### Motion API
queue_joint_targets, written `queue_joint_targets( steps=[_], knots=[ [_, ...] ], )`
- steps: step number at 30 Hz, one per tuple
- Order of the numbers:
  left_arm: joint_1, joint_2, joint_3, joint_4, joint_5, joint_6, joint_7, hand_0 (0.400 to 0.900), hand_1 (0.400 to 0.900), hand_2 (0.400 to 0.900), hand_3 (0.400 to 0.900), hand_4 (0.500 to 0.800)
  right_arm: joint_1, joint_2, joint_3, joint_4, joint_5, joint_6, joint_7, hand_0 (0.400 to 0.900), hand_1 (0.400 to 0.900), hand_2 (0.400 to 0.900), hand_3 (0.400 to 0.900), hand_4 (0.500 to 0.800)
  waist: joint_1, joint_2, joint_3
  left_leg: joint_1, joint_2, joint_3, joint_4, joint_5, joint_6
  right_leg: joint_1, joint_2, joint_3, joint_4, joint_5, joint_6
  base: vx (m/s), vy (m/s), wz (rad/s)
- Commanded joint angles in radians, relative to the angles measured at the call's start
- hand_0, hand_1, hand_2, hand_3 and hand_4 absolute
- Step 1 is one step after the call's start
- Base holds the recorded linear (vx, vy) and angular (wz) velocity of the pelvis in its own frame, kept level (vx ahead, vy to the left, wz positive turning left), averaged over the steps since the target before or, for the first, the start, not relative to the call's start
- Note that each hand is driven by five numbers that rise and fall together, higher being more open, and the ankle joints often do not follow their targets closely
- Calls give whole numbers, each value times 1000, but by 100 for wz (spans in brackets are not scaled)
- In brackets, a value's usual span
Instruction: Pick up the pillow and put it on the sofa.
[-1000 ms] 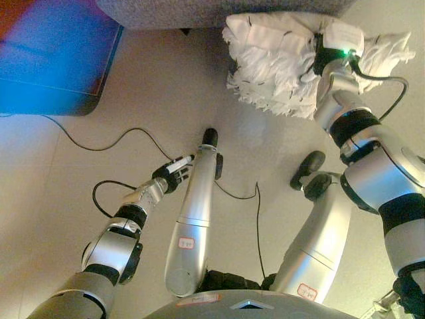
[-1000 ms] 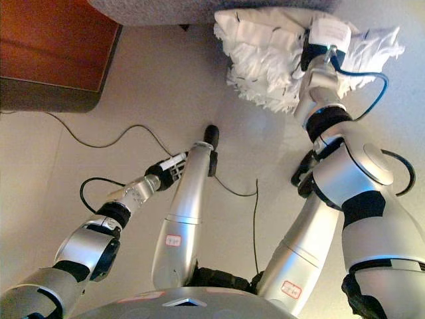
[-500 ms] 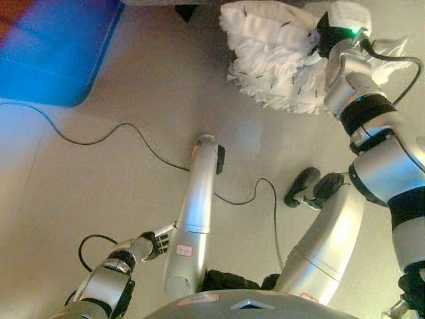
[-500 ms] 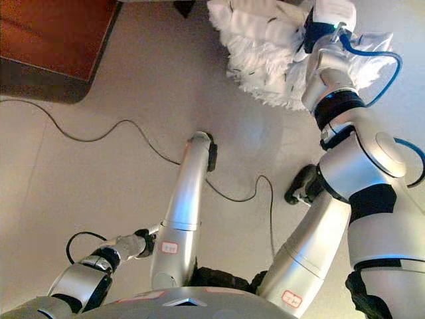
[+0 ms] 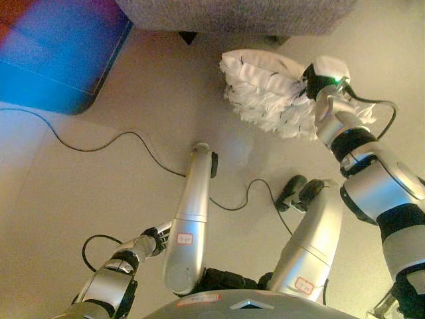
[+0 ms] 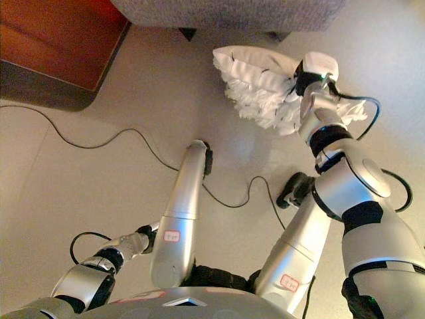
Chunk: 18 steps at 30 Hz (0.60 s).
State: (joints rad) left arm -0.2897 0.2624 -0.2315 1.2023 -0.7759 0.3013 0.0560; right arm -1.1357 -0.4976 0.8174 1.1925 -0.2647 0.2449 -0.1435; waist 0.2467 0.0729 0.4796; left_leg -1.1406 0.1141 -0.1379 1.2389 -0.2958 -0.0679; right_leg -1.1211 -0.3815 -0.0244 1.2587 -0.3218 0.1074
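Right hand (image 5: 311,78) is buried in the white pillow (image 5: 265,93), grip not discernible. Pillow is below the sofa (image 5: 232,14). Left hand (image 5: 154,239) is low, fingers unclear.

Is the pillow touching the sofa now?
Apart. In the left eye view, bare floor shows between the white pillow and the grey sofa edge above it.

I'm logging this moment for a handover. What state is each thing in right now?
Pillow: white, shaggy, off the sofa, in front of its base, at the right hand.
Right hand: at the pillow's right end, fingers hidden in it.
Left hand: low at the robot's side, holding nothing, fingers unclear.
Sofa: grey, only its front edge shows, nothing on that part.
Wooden furniture: standing on the floor left of the sofa.
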Motion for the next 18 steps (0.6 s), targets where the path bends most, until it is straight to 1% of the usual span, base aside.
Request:
queue_joint_targets(
  steps=[1,4,7,8,9,11,13,14,15,16,17,18],
  knots=[
    [44,26,-14,61,80,-1,15,900,900,900,900,800,-83,-69,-67,-153,-19,-52,-47,400,400,400,400,500,-18,-22,-1,251,71,14,-262,53,-14,207,-29,10,-251,116,6,190,-139,5],
    [60,31,-18,46,114,14,18,900,900,900,900,800,-14,-89,-87,-224,-21,-45,-23,400,400,400,400,500,-24,-50,-44,396,83,36,-415,98,-31,357,-41,-48,-382,146,19,240,-114,9],
    [73,31,-20,45,147,27,12,900,900,900,900,800,57,-107,-111,-274,-20,-52,0,400,400,400,400,500,-33,-73,-87,524,96,50,-538,130,-43,484,-43,-88,-498,170,31,247,-78,6],
    [77,30,-18,46,152,21,19,900,900,900,900,800,82,-115,-118,-290,-15,-59,6,400,400,400,400,500,-38,-84,-104,573,102,60,-587,143,-47,534,-41,-100,-551,182,36,190,-76,6],
    [77,32,-18,44,158,20,24,900,900,900,900,800,106,-123,-126,-308,-9,-61,13,400,400,400,400,500,-42,-94,-121,614,103,67,-652,187,-46,579,-43,-121,-617,219,34,194,-89,7],
    [88,39,-3,43,182,4,21,900,900,900,900,800,164,-141,-149,-355,-7,-70,27,400,400,400,400,500,-50,-107,-151,715,111,89,-742,211,-54,672,-39,-145,-698,239,51,229,-102,4],
    [100,43,6,33,211,8,22,900,900,900,900,800,217,-145,-166,-407,-16,-57,51,400,400,400,400,500,-58,-114,-186,805,118,101,-816,234,-63,761,-21,-162,-772,251,65,281,-110,-1],
    [105,44,8,27,223,19,23,900,900,900,900,800,241,-149,-170,-423,-23,-60,68,400,400,400,400,500,-64,-116,-214,860,123,111,-862,244,-69,815,-4,-171,-821,254,68,298,-98,-5],
    [111,43,12,27,233,20,20,900,900,900,900,800,259,-152,-175,-432,-30,-69,77,400,400,400,400,500,-69,-116,-230,895,128,115,-889,250,-73,850,7,-175,-849,256,69,292,-86,-7],
    [117,43,18,23,236,29,23,900,900,900,900,800,273,-155,-177,-452,-40,-67,93,400,400,400,400,500,-77,-118,-252,932,134,123,-913,255,-78,887,21,-176,-884,259,67,291,-71,-5],
    [126,42,24,18,239,43,28,900,900,900,900,800,292,-164,-178,-478,-43,-71,107,400,400,400,400,500,-88,-120,-280,973,147,132,-934,270,-90,931,38,-177,-924,259,60,287,-51,-2],
    [132,41,29,14,237,52,27,900,900,900,900,800,306,-172,-185,-502,-50,-77,112,400,400,400,400,500,-95,-120,-292,988,158,132,-932,301,-103,960,51,-177,-950,259,53,261,-30,0]
  ],
)
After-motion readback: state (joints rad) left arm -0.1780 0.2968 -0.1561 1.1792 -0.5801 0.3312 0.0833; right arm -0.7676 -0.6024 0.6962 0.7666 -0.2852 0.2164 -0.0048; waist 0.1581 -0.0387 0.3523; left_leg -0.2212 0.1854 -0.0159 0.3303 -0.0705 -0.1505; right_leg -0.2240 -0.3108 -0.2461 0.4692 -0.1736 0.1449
